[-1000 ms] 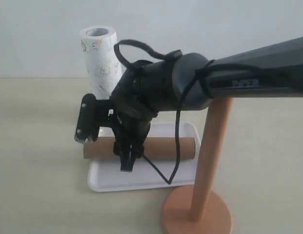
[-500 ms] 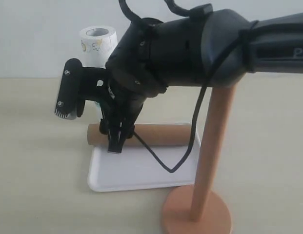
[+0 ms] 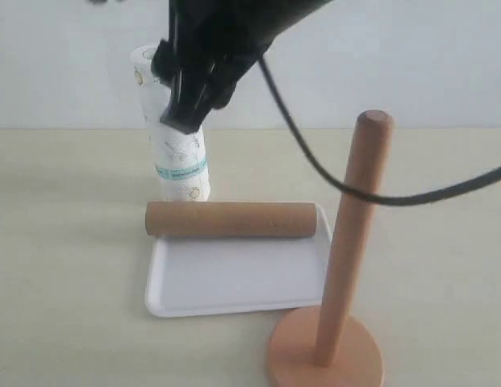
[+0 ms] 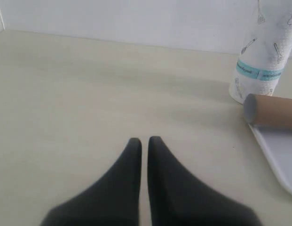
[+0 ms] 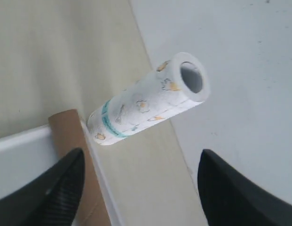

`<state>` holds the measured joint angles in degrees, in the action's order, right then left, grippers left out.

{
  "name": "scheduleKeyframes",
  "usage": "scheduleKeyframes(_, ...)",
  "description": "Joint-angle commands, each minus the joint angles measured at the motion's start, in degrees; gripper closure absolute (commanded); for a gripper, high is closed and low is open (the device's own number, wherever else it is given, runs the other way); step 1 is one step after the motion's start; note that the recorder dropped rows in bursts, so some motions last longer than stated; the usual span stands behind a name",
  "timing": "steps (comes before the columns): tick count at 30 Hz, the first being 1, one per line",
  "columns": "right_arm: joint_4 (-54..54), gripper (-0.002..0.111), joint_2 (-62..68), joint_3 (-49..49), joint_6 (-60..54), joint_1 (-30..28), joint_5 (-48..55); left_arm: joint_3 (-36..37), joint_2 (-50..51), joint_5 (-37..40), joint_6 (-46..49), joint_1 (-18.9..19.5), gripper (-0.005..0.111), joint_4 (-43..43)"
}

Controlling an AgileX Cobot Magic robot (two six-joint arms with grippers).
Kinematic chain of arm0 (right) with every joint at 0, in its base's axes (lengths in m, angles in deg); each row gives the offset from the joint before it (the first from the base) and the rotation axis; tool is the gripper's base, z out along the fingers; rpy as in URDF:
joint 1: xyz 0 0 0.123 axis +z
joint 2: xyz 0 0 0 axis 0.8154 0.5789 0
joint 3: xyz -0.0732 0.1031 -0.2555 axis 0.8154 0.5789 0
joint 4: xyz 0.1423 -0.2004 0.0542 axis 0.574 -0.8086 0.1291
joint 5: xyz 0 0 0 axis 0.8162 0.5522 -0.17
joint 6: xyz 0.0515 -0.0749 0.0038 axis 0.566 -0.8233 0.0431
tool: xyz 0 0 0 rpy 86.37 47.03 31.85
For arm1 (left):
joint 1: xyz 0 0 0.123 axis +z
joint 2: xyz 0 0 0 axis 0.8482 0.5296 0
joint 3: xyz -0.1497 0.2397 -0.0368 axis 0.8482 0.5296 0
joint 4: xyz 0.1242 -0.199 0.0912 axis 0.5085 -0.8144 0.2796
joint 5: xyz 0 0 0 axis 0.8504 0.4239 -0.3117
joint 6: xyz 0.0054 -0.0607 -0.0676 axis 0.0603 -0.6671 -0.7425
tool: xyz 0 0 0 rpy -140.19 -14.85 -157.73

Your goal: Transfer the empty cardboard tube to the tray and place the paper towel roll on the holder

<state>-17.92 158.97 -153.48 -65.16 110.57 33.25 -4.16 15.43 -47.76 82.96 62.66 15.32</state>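
Observation:
The empty cardboard tube (image 3: 231,219) lies on its side across the far rim of the white tray (image 3: 234,286). Behind it the paper towel roll (image 3: 179,161) stands upright on the table. The wooden holder (image 3: 349,242) stands at the front right with its dowel bare. My right gripper (image 5: 142,151) is open and empty, raised high above the tray, and one finger (image 3: 184,109) hangs in front of the roll's upper half. Its camera sees the roll (image 5: 155,101), the tube (image 5: 73,134) and the tray (image 5: 19,165). My left gripper (image 4: 143,140) is shut over bare table, left of the roll (image 4: 265,52) and tube (image 4: 272,110).
The right arm's black cable (image 3: 347,189) loops down in front of the holder's dowel. A pale wall (image 3: 411,56) runs behind the table. The tray's corner (image 4: 280,150) shows at the edge of the left wrist view.
My right gripper has risen from the tube on the tray to the height of the roll's top. The tube now rests further back, against the tray's far rim.

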Motion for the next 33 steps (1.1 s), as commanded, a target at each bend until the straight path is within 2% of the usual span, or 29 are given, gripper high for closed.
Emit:
scheduleKeyframes(1, -0.22, 0.049, -8.75, -0.27, 4.72, 0.00, 2.42, 0.19, -0.22, -0.13, 0.17, 0.13, 0.103, 0.01)
scheduleKeyframes(5, -0.73, 0.095, -16.34, -0.27, 8.12, 0.00, 6.73, 0.19, -0.22, -0.13, 0.17, 0.13, 0.103, 0.01)
scheduleKeyframes(6, -0.86, 0.104, -17.87, -0.27, 8.82, 0.00, 7.80, 0.19, -0.22, -0.13, 0.17, 0.13, 0.103, 0.01)
scheduleKeyframes(7, -0.86, 0.108, -19.06, -0.27, 9.88, 0.00, 8.98, 0.19, -0.22, -0.13, 0.17, 0.13, 0.103, 0.01)
scheduleKeyframes(13, -1.17, 0.108, -26.93, -0.27, 19.59, 0.00, 16.12, 0.19, -0.22, -0.13, 0.17, 0.13, 0.103, 0.01)
scheduleKeyframes(20, -0.79, 0.108, -33.74, -0.27, 28.89, 0.00, 19.74, 0.19, -0.22, -0.13, 0.17, 0.13, 0.103, 0.01)
scheduleKeyframes(33, -0.90, 0.108, -38.16, -0.27, 29.52, 0.00, 19.86, 0.19, -0.22, -0.13, 0.17, 0.13, 0.103, 0.01)
